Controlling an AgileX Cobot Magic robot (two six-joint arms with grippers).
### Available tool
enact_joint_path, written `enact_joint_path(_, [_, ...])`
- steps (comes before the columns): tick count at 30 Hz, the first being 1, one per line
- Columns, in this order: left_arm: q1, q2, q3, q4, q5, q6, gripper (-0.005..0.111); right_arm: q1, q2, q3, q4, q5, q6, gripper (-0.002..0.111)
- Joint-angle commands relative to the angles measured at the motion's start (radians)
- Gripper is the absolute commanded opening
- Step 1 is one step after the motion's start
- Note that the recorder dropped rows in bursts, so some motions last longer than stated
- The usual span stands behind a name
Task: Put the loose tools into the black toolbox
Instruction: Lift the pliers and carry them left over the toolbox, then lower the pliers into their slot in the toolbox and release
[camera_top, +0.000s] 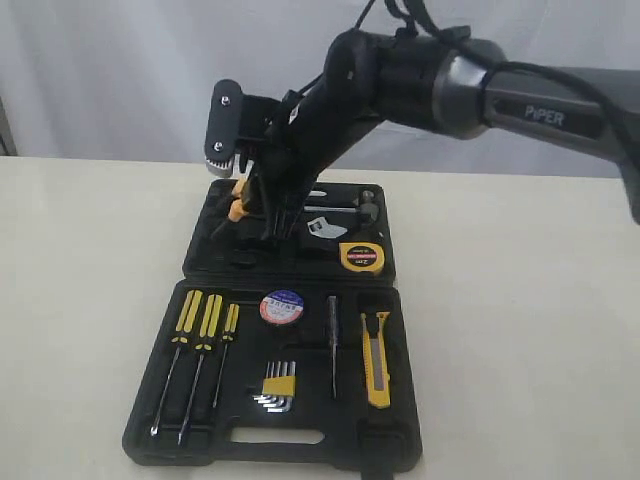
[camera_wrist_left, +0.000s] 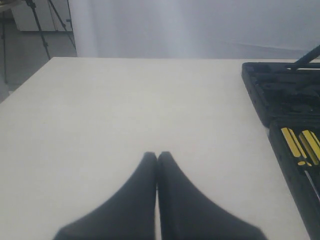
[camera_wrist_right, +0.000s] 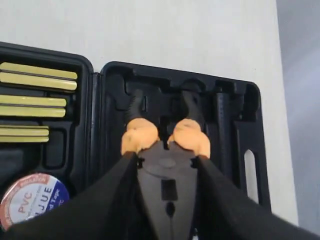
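The black toolbox (camera_top: 408, 400) lies open in two halves. My right gripper (camera_top: 274, 222) reaches over the far half, shut on the grey head of the orange-and-black-handled pliers (camera_wrist_right: 167, 172). Their handles (camera_top: 238, 206) point down into a moulded slot; I cannot tell whether they touch it. The yellow tape measure (camera_top: 361, 257) sits in the far half. In the near half lie the yellow-black utility knife (camera_top: 377, 357) and the black tape roll (camera_top: 281, 306), whose label also shows in the right wrist view (camera_wrist_right: 32, 197). My left gripper (camera_wrist_left: 157, 156) is shut and empty over bare table beside the toolbox (camera_wrist_left: 280, 95).
Three yellow-black screwdrivers (camera_top: 205, 330), a thin tester (camera_top: 333, 345) and hex keys (camera_top: 277, 385) fill the near half. A hammer (camera_top: 345, 207) lies at the far half's back. Cream table (camera_top: 520, 330) surrounds the case; a white curtain hangs behind.
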Motion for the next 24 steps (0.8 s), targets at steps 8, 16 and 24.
enact_joint_path(8, [-0.005,-0.001,0.003,-0.01,-0.008,-0.004,0.0,0.008,0.121,-0.012,0.08,-0.166,0.003,0.004])
enact_joint_path(16, [-0.005,-0.001,0.003,-0.01,-0.008,-0.004,0.0,0.008,0.172,-0.012,0.084,-0.182,-0.021,0.004])
enact_joint_path(24, [-0.005,-0.001,0.003,-0.01,-0.008,-0.004,0.0,0.006,0.205,-0.012,0.074,-0.155,-0.023,0.003])
